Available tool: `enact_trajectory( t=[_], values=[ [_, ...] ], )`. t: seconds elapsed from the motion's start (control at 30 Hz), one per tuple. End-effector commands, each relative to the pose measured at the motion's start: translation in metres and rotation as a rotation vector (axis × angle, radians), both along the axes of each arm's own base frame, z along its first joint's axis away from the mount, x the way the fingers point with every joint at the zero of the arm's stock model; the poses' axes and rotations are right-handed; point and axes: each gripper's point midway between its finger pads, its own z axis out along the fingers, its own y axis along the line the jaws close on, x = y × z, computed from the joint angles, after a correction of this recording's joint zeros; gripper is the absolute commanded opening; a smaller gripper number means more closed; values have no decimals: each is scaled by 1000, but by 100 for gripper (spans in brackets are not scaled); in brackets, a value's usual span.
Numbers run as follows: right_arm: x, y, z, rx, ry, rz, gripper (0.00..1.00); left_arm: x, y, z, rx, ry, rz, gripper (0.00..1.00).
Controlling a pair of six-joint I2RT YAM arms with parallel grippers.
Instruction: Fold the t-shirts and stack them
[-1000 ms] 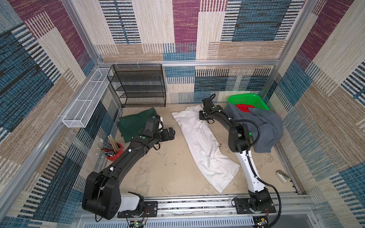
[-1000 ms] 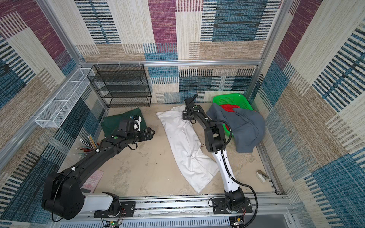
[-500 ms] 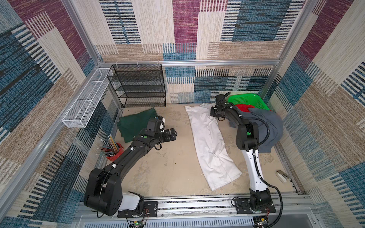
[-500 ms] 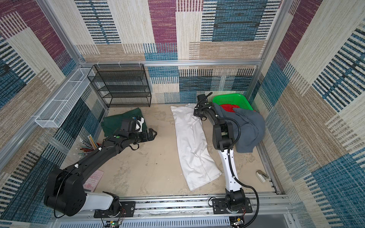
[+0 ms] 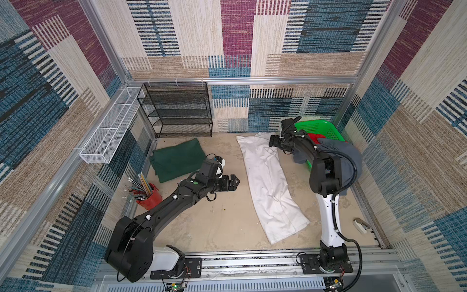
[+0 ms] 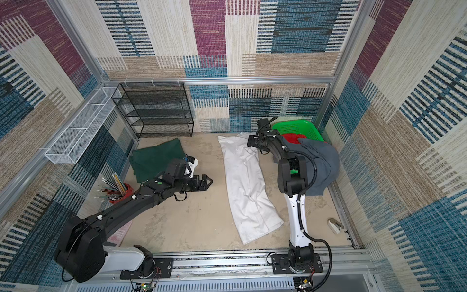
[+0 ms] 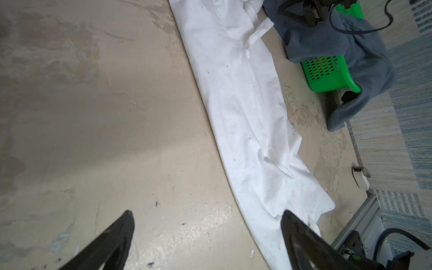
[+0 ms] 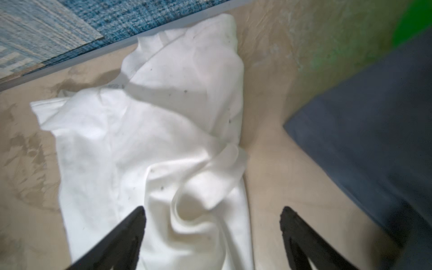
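Across the middle of the worktop (image 5: 207,227), a little right of centre, the white t-shirt (image 5: 270,184) lies as one long, narrow, rumpled strip. It runs from the back wall down towards the front rail and slants slightly to the right as it comes forward. The right pincer (image 5: 271,140) hangs over the strip's far end. In the right wrist view its two dark fingers (image 8: 131,233) stand wide apart with nothing held, and a loose curl of white cloth lies below the gap.

Behind that arm sits the green basket (image 5: 318,126) in the back right corner, with something red (image 5: 316,137) inside it. The slate grey t-shirt (image 5: 346,156) is draped over the basket's near side and spills down to the worktop, with part of it hidden behind the right arm's forearm.

Over on the left, the dark green t-shirt (image 5: 177,159) lies folded flat near the back, in front of a black mesh rack (image 5: 177,111). The left arm reaches across its near corner, and the left pincer (image 5: 236,182) hovers over bare worktop between the green tee and the white strip. Its jaws are spread and empty, and it points towards the white cloth.

A red cup of pencils (image 5: 149,197) stands at the left edge.
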Motion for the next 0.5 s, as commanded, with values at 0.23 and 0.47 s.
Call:
enact_trajectory(
  t=[0.23, 0.47],
  values=[
    [-133, -12, 28, 118, -74, -36, 99, -53, -57, -22, -44, 47, -151, 98],
    [-246, -28, -8, 199, -1, -124, 99, -100, -78, -47, -51, 107, -260, 99]
  ],
)
